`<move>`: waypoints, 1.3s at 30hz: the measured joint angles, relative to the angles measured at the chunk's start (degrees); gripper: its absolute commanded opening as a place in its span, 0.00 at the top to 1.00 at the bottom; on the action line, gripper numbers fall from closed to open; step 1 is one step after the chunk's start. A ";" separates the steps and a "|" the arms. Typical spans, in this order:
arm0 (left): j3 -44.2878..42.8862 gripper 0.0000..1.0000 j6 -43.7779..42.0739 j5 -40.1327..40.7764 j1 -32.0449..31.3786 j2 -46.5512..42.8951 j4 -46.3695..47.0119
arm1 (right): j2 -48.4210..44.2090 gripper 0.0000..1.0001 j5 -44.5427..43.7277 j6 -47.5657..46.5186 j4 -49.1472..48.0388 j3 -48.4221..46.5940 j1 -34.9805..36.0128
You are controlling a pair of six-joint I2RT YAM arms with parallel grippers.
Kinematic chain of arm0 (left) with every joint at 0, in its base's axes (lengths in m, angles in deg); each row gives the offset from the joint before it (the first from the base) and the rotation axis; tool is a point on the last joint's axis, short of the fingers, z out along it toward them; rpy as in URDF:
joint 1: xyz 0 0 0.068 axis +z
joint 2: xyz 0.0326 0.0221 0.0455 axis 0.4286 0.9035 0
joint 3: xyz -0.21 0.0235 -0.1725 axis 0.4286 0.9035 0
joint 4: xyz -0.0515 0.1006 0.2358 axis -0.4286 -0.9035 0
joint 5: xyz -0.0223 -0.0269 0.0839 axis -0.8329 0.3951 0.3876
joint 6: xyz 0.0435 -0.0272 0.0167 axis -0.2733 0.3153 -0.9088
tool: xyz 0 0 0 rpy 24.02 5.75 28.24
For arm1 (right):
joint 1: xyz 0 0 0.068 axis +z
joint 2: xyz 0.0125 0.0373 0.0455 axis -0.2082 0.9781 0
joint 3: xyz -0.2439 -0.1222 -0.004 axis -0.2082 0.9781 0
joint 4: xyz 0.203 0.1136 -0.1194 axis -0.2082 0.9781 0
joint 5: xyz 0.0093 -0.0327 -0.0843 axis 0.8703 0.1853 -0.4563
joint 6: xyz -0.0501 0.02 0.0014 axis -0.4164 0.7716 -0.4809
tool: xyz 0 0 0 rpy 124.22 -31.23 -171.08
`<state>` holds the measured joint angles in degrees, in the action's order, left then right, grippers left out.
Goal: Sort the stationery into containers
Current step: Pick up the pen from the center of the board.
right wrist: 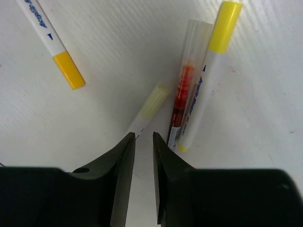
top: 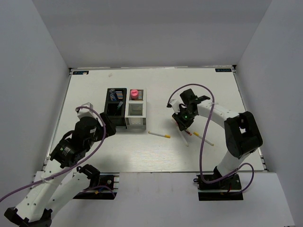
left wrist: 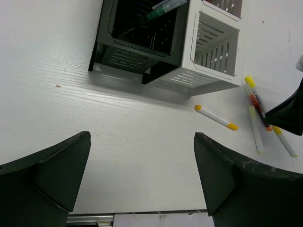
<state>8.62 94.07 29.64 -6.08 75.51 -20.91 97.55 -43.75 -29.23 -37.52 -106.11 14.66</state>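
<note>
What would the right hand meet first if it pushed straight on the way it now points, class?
The white stick with the pale yellow tip, lying just ahead of the right hand and running into its narrow gap; the table lies right beneath, though depth is unclear.

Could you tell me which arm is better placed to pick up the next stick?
Right: the right end effector straddles the pale-capped stick beside the red pen; the left end effector hangs open, back by the black container.

Joined boxes stand left, one stick beside them — farther right, sticks seemingly touching a pen.
</note>
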 measured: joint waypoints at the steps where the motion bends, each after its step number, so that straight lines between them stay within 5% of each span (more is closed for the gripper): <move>1: 0.02 0.00 0.17 -0.17 0.00 0.02 -0.13 | 0.11 0.72 -0.20 0.00 -0.33 -0.11 0.00; 7: 0.02 0.00 0.66 -0.90 0.00 0.55 -0.26 | 0.68 0.64 -1.33 0.13 -1.84 -0.70 0.02; 35: 0.07 0.00 3.41 -1.11 0.00 -2.10 -4.72 | 7.19 0.64 -9.05 -0.28 -8.37 -2.16 0.66; 39: 0.07 0.00 3.43 -1.11 0.00 -2.16 -4.72 | 6.51 0.75 -9.77 -0.68 -9.68 -1.09 1.09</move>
<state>8.69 97.50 28.53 -6.08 73.35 -25.63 104.07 -53.52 -29.91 -47.20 -107.21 15.75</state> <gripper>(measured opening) 0.995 0.318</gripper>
